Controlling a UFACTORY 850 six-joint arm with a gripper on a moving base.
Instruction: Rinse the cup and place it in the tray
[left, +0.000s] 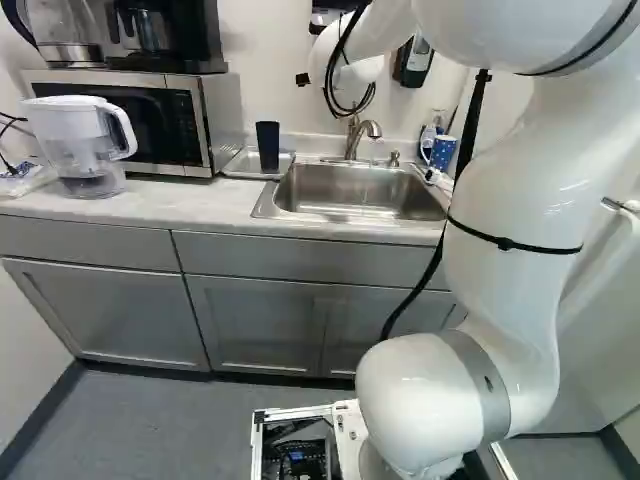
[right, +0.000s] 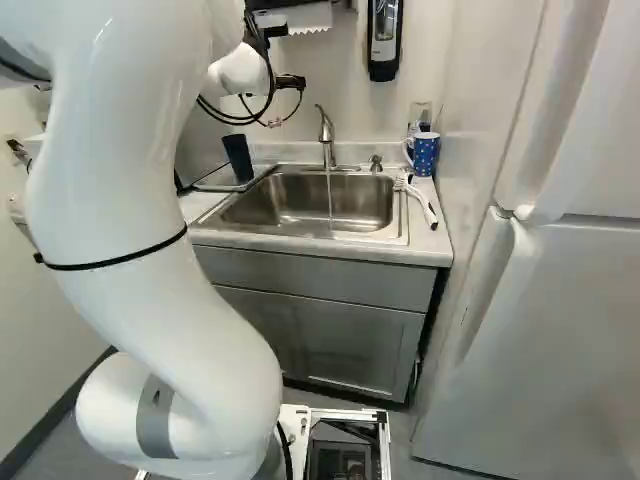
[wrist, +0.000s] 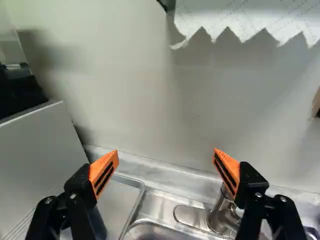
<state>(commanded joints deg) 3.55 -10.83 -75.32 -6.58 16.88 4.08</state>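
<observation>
Smooth metal sink (right: 275, 203), glossy white arm (left: 512, 195), matt dark cup (left: 268, 147), metal tray (left: 241, 163), paper towel (wrist: 240, 14)

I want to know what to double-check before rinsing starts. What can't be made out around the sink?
- Cup: inside too dark and small in the base views; partly hidden by the gripper in the wrist view.
- Tray: partly behind the cup in both base views.
- Faucet: partly behind the gripper in the wrist view.
- Sink: cut off by the wrist view's edge.
</observation>
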